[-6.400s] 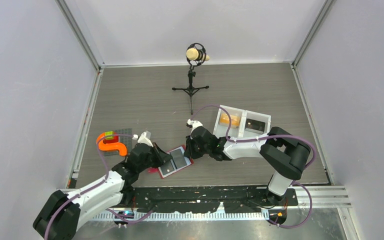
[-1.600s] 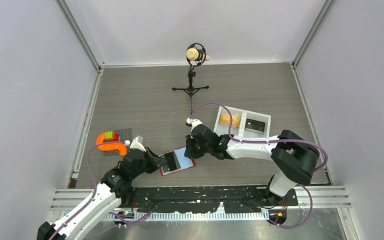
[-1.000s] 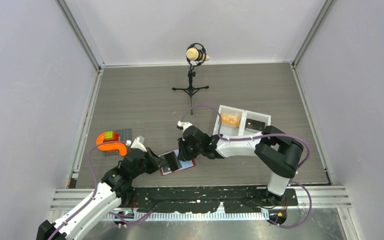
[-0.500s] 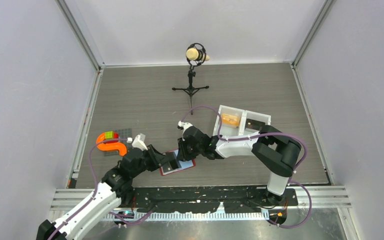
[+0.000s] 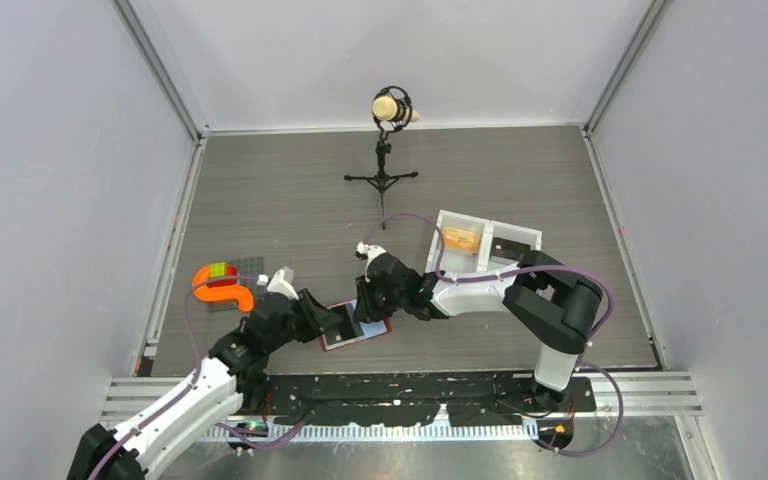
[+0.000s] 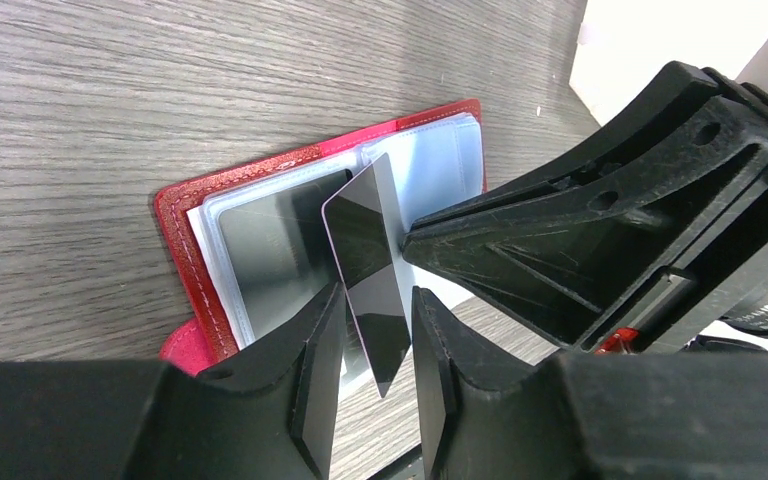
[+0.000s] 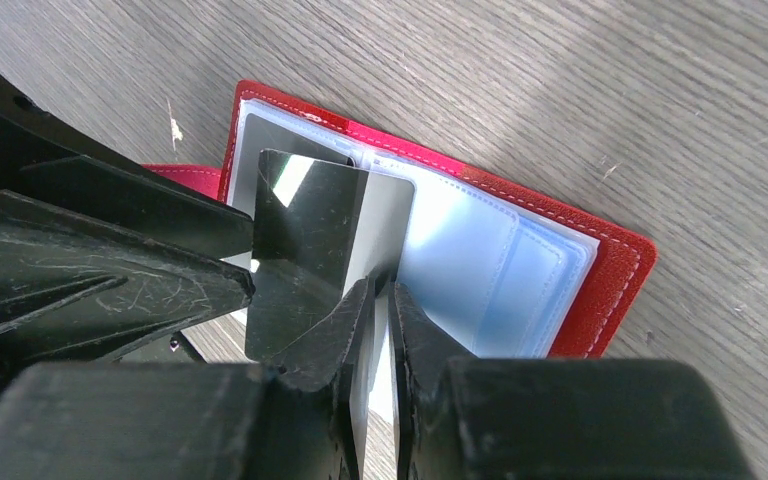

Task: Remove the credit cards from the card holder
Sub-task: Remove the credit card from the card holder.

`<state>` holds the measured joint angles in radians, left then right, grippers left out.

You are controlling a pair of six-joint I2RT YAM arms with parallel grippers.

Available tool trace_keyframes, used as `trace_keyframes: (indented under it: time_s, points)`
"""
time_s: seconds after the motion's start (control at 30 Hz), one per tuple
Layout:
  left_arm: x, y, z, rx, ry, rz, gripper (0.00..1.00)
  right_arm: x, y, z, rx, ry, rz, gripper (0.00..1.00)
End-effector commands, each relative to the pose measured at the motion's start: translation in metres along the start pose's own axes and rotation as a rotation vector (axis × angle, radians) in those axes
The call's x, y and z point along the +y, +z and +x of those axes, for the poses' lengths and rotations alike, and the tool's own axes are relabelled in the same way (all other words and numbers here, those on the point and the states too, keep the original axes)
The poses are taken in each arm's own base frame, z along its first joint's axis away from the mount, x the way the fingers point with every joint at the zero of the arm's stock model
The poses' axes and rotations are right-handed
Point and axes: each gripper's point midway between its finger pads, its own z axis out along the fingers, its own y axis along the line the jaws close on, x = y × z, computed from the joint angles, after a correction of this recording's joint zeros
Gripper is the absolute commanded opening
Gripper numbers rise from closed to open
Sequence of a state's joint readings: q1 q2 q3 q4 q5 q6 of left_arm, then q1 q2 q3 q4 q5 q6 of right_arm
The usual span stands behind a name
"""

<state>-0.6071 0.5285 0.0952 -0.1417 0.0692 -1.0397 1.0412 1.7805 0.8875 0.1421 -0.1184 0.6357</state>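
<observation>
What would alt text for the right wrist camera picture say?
The right gripper pinches a dark grey card, stood on edge over an open red card holder lying on a wooden table. The left gripper's black fingers sit at the card's other edge.

Your left gripper's (image 6: 377,292) fingers stand parted around a dark card (image 6: 360,230) held on edge. The open card holder (image 6: 175,230) lies beneath it.

Red card holder (image 7: 615,270), pale blue pockets (image 7: 480,265); dark grey card (image 7: 305,250); woodgrain table (image 7: 610,90).
</observation>
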Motion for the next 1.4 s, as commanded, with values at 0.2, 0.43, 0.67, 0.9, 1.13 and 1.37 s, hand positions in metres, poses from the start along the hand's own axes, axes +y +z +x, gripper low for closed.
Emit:
trace_keyframes:
  time_s: [0.2,0.43,0.67,0.9,1.13,1.37]
  points:
    - [-0.021,0.003,-0.007,-0.026,-0.027,0.097,0.28,0.003,0.0,0.001,-0.007,0.002,-0.014,0.18]
    - [-0.029,0.0,-0.016,-0.078,-0.06,0.147,0.26,0.003,0.0,0.002,-0.004,0.007,-0.019,0.18]
    - [-0.031,0.001,-0.012,-0.065,-0.069,0.167,0.27,0.002,0.002,0.005,0.001,0.013,-0.021,0.18]
    - [-0.025,0.003,-0.007,-0.032,-0.087,0.128,0.28,0.002,0.001,0.006,0.0,0.017,-0.024,0.18]
    - [-0.018,-0.001,-0.009,-0.031,-0.053,0.07,0.03,0.003,0.0,0.005,-0.002,0.014,-0.027,0.18]
    - [-0.008,-0.023,-0.033,-0.135,0.002,-0.047,0.0,0.002,-0.003,0.001,-0.013,0.009,-0.015,0.18]
